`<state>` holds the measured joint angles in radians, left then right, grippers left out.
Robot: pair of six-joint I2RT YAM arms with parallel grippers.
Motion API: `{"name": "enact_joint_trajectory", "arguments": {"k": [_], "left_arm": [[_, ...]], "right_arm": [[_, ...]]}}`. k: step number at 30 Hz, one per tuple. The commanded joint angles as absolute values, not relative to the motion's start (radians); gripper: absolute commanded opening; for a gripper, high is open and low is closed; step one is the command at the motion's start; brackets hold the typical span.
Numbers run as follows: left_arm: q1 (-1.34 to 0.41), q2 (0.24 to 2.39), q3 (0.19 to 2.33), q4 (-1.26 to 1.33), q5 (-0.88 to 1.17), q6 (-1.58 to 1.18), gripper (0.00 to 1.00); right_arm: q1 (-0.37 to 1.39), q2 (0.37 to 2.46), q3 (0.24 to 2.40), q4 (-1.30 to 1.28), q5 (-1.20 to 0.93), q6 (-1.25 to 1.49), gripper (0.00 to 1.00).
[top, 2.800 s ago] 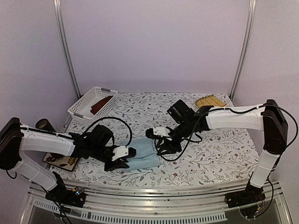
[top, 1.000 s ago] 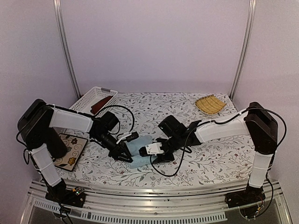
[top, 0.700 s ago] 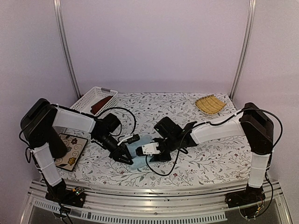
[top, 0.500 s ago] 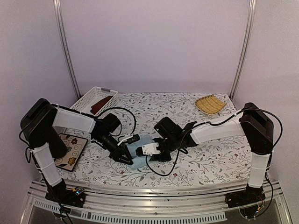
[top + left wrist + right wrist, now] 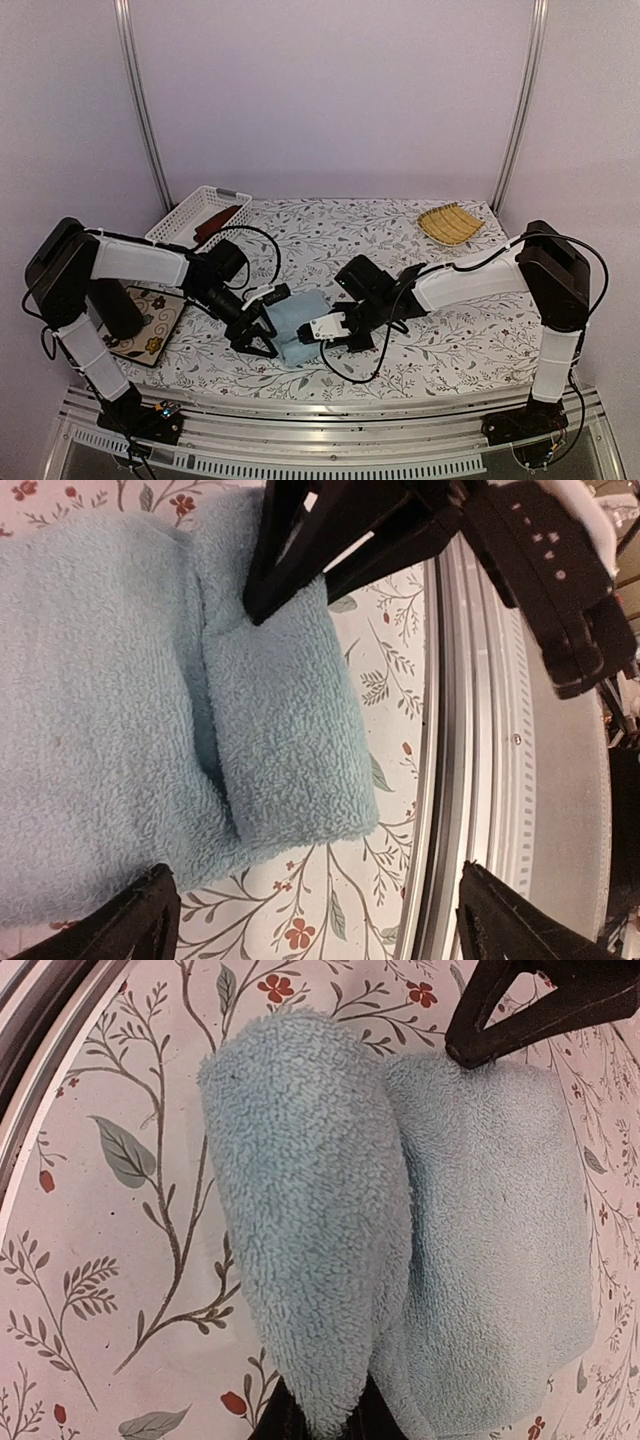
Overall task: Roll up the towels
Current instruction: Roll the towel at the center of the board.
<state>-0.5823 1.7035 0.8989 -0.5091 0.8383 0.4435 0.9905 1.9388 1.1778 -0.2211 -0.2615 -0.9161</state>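
Note:
The pale blue towel (image 5: pixel 293 322) lies on the flowered cloth near the front, its near edge turned over into a thick fold (image 5: pixel 285 730). My right gripper (image 5: pixel 314 338) is shut on one end of that fold (image 5: pixel 300 1210), its dark fingertips (image 5: pixel 290 1422) just showing under the terry. My left gripper (image 5: pixel 260 342) stands open at the fold's other end; its fingertips (image 5: pixel 150 920) straddle the corner without touching it. The right gripper's fingers (image 5: pixel 330 540) show at the far end in the left wrist view. The rust-red towel (image 5: pixel 218 220) lies in the white basket (image 5: pixel 178 236).
The table's metal front rail (image 5: pixel 450 730) runs close beside the fold. A yellow woven mat (image 5: pixel 450 222) lies at the back right. A patterned tile (image 5: pixel 150 318) sits at the left, under my left arm.
My left gripper has opened and let go of the blue towel. My right gripper has closed on the folded edge. The fold now sits nearer the front.

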Motion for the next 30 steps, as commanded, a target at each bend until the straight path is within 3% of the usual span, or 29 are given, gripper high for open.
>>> {"name": "enact_joint_trajectory", "arguments": {"k": [1, 9, 13, 25, 30], "left_arm": [[-0.530, 1.636, 0.882, -0.439, 0.798, 0.412, 0.97], [-0.520, 1.742, 0.962, -0.411, 0.752, 0.379, 0.97], [-0.520, 1.781, 1.012, -0.403, 0.717, 0.360, 0.97], [-0.519, 1.767, 1.050, -0.322, 0.560, 0.168, 0.96], [-0.519, 1.638, 0.892, -0.108, 0.492, 0.033, 0.97]], "right_arm": [[0.949, 1.873, 1.146, -0.298, -0.257, -0.892, 0.09], [0.896, 1.651, 0.969, -0.271, -0.211, -0.879, 0.09], [0.899, 1.637, 0.910, -0.259, -0.237, -0.873, 0.10], [0.939, 1.835, 1.140, -0.456, -0.336, -0.809, 0.10], [0.939, 1.847, 1.165, -0.506, -0.381, -0.766, 0.11]]}}
